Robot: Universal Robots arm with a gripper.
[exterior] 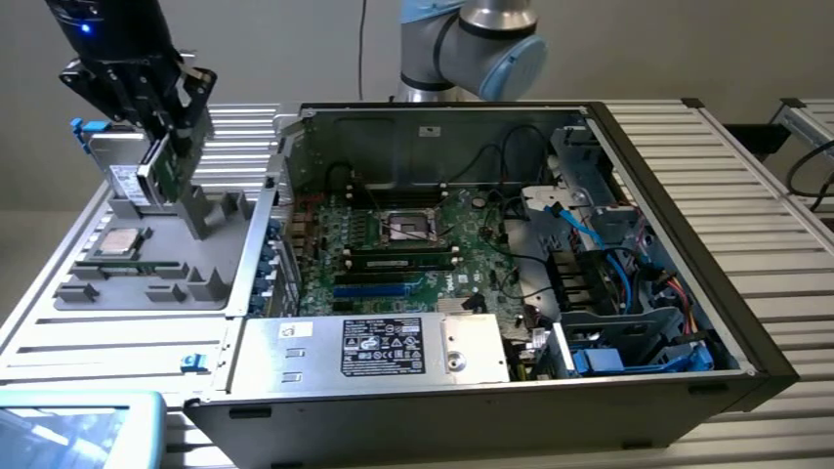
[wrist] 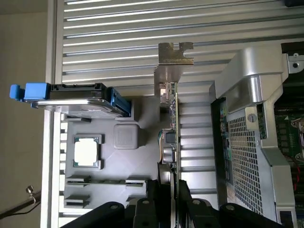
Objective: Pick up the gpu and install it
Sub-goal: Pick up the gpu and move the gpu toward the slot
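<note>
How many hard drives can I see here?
1: the hard drive stands on edge in the tray, beside the gpu in the gripper. More may be hidden in the case.

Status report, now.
Gripper shut on the gpu, upright at the grey tray, outside the computer case. Hard drive alongside, not touching.

Pretty sure this is a robotics lab bench: a robot arm (exterior: pixel 470 44) over an opened desktop PC case (exterior: pixel 391 132), slatted aluminium table (exterior: pixel 743 156), grey fixture tray (exterior: pixel 156 293) of loose computer parts.
</note>
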